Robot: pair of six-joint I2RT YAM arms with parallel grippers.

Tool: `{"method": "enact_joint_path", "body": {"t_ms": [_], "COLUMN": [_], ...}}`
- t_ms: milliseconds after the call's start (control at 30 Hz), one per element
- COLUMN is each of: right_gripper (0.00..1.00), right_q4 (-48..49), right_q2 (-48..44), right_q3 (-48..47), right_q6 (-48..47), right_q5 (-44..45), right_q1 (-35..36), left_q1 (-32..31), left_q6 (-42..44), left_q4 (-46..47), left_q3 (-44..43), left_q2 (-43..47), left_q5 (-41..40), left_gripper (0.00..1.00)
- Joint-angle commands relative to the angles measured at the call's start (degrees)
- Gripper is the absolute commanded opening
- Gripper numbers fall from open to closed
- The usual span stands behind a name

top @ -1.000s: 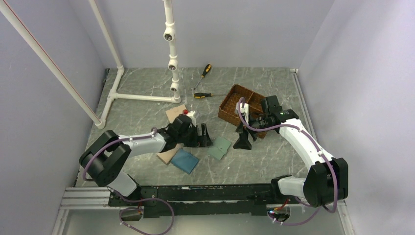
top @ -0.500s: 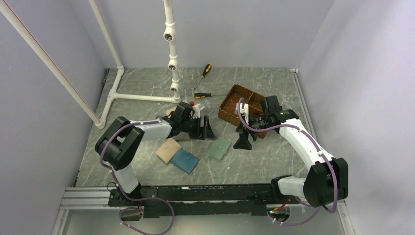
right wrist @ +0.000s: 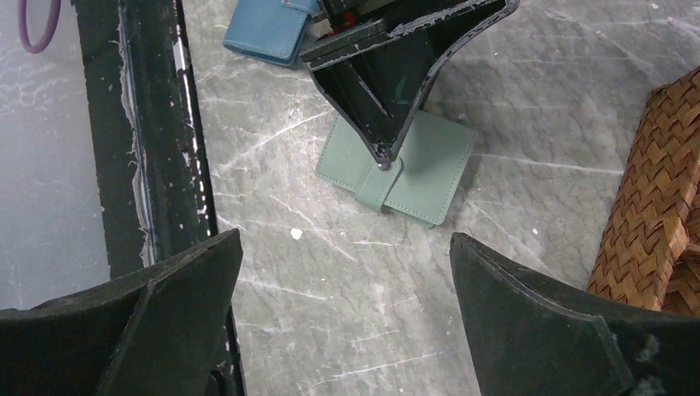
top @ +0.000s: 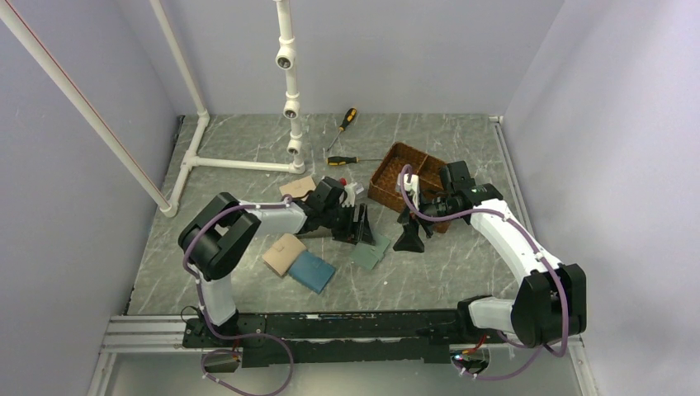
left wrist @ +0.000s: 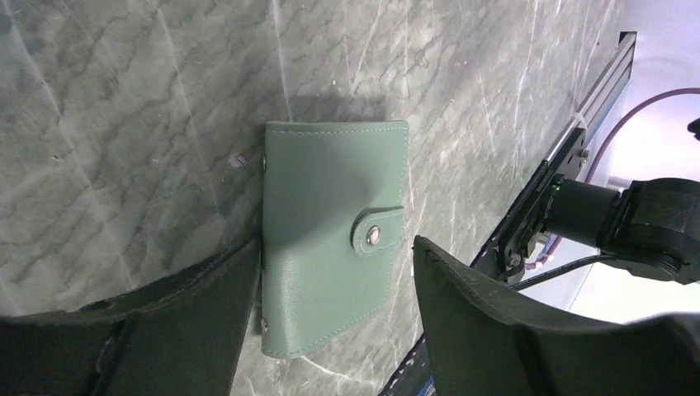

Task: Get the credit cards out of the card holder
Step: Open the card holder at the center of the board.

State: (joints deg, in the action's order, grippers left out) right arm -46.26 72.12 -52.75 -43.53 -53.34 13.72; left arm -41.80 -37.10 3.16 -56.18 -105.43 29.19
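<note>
left gripper (top: 361,224) has swung right to straddle the snapped-shut card holder (left wrist: 326,206) at frame centre, jaws narrowing but nothing grasped; right gripper (top: 410,231) hangs released, so grasping seems next.

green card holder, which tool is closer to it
Left. The left tool is directly over the card holder, with a finger on either side of it. The right tool is apart from it, off toward the woven basket.

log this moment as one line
left pincer: open, astride card holder | card holder: snapped shut, lying flat | right pincer: open, empty
</note>
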Motion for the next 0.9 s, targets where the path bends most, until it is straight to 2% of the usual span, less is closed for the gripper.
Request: {"method": "enact_joint_path", "body": {"t_ms": [0, 433, 867], "right_gripper": [1.00, 1.00, 1.00], "right_q4": [0.31, 0.38, 0.47], "right_q2": [0.05, 0.46, 0.66], "right_q3": [-0.58, -0.60, -0.52], "right_q6": [-1.83, -1.80, -1.74], "right_q5": [-1.14, -0.97, -0.80], "right_q1": [0.20, 0.26, 0.23], "left_q1": [-0.74, -1.69, -1.78], "left_q6": [0.32, -1.20, -3.23], "left_q4": [-2.82, -2.21, 3.33], "left_q3": [-0.49, 1.01, 3.98], "left_q2": [-1.40, -0.77, 0.26], "left_q5": [-3.99, -9.42, -9.62], "left_gripper": [0.73, 0.57, 0.42]}}
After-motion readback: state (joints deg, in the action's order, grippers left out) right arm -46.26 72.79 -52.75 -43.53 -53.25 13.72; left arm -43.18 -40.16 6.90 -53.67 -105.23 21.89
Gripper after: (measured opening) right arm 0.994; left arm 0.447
